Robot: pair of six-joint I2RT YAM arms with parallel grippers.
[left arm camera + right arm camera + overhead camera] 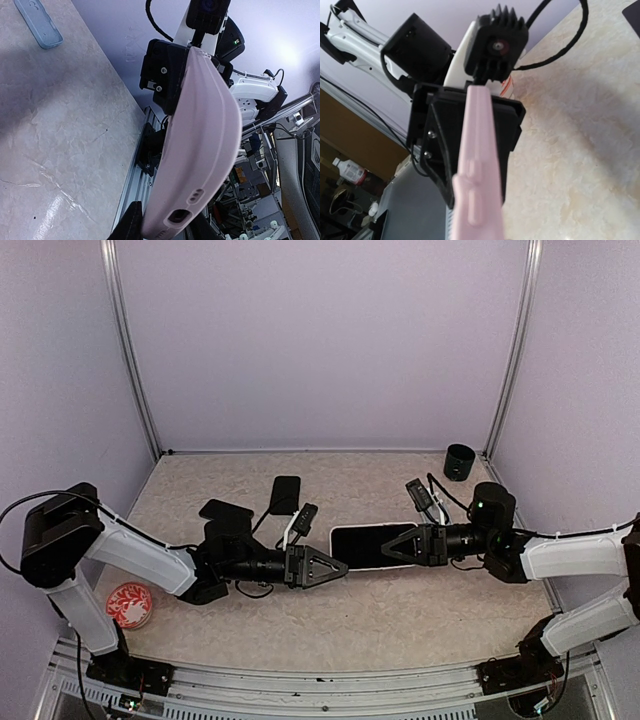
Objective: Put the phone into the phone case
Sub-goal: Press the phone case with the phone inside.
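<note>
phone case [200, 140]: pink, held off the worktop [400, 620] over its centre, spanning from 1 gripper to the other. You get its back in the left wrist view and its thin edge in the right wrist view.
phone [372, 547]: dark face up inside a pale rim in the top view. I judge it's seated in the case or nearly so; can't confirm every corner is clipped.
left gripper [340, 565]: jaws narrow, 1 finger each side of the case end by the port cutout. Looks like they're still closing on it.
right gripper [390, 548]: jaws almost together, clamped across the thin opposite end.
why 2 ends: my read is 1 arm anchors while the other presses rim over phone edge.
risk: a soft case can flex and pop a corner, so check the rim before you release.
spares: blue-grey case [37, 22] flat on the worktop, black cup [460, 462] in the far right corner, both well apart.
</note>
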